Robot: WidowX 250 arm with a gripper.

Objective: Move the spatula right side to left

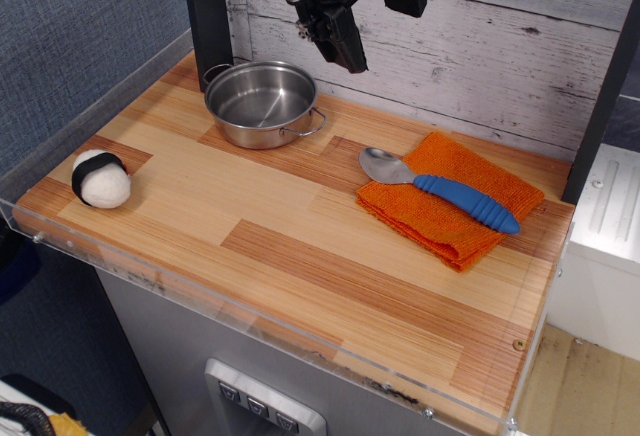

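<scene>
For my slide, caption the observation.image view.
Gripper raised above pot; blue-handled spatula rests on orange cloth, right side.

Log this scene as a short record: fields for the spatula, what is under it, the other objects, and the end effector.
spatula: lying flat on the right side, blue handle pointing right, metal head pointing left
under it: orange cloth, folded; handle rests on it, head overhangs onto the table
pot: empty, back, left of centre
ball: white with a black band, far left edge
end effector: raised above the pot's right side, holding nothing; jaw state unclear
task progress: spatula not yet moved
</scene>
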